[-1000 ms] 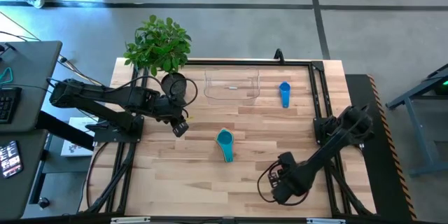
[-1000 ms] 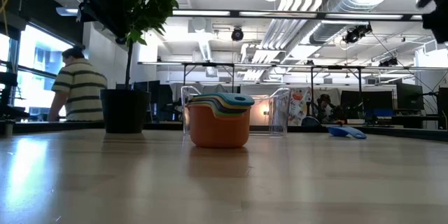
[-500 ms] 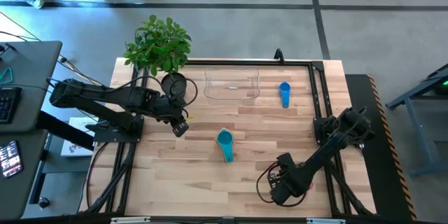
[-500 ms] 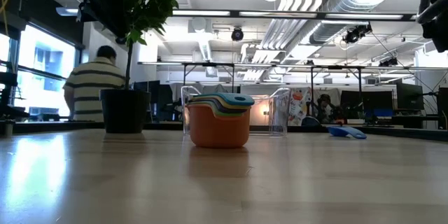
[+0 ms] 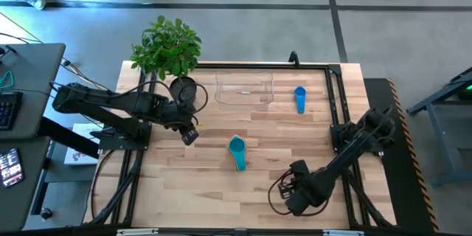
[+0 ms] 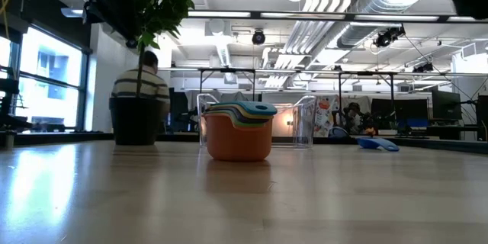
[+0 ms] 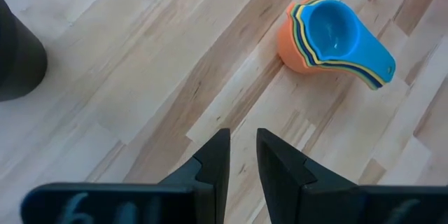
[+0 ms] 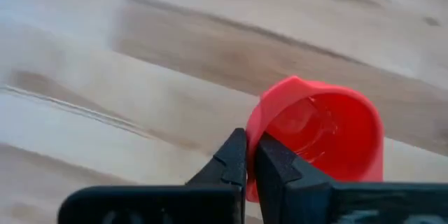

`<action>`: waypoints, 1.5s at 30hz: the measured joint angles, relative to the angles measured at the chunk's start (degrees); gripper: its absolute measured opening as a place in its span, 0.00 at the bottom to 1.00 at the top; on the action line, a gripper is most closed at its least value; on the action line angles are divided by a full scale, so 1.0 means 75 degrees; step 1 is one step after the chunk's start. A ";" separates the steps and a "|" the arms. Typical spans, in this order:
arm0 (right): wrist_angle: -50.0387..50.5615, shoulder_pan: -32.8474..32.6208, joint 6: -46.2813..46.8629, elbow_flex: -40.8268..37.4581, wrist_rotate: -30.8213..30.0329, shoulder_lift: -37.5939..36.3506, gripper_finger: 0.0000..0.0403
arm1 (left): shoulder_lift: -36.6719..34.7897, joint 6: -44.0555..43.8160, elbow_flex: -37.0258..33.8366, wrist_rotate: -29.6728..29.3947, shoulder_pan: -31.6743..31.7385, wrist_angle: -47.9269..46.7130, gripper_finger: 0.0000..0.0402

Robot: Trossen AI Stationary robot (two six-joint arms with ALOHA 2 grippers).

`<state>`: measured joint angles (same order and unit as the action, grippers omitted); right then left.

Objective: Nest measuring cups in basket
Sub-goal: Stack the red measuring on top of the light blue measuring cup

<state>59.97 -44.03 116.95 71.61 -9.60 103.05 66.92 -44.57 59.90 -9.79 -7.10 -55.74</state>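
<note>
A stack of nested measuring cups (image 5: 236,147), orange outermost and teal on top, stands on its base mid-table; it also shows in the left wrist view (image 7: 329,35). A blue cup (image 5: 299,97) lies to the right of the clear basket (image 5: 245,90), which sits at the far edge. My right gripper (image 8: 252,147) is over the near right of the table (image 5: 295,192), pointing down, shut on a red cup (image 8: 315,136). My left gripper (image 5: 190,136) hovers left of the stack, its fingers (image 7: 217,157) slightly apart with nothing between them. My right gripper pinches the red cup at its edge (image 8: 252,129) between its two fingers, coming from above and pointing down. Whether that part is wall or handle, the fingers hide. The cup's open mouth faces up toward the wrist camera. I cannot tell whether it is clear of the table.
A dark round plant pot (image 5: 184,88) with a leafy plant (image 5: 167,46) stands at the far left, beside the basket. Bare wood lies between the stack and my right gripper. A black frame rail (image 5: 335,96) runs along the table's right side. A person stands in the room behind.
My right gripper has dipped and then risen a little over the near right of the table. My left gripper, the stack and the blue cup have kept still. The person in the room behind has walked to the right, behind the plant pot.
</note>
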 joint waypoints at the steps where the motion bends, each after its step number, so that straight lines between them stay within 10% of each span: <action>1: 0.0019 0.0068 -0.0059 0.0117 -0.0201 -0.0028 0.01 | 0.0000 -0.0036 0.0000 -0.0001 -0.0041 -0.0003 0.16; 27: -0.0909 0.2570 -0.3344 0.2747 -0.2500 -0.0042 0.00 | 0.0000 0.1596 -0.0003 0.0024 -0.1030 -0.0022 0.16; 45: -0.4088 0.3075 -0.5197 0.3506 -0.4686 0.0001 0.00 | 0.0000 0.3224 -0.0006 0.0027 -0.1069 -0.0021 0.16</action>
<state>29.30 -20.97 77.97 97.91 -44.75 103.06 66.92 -20.39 59.86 -9.58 -15.11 -55.90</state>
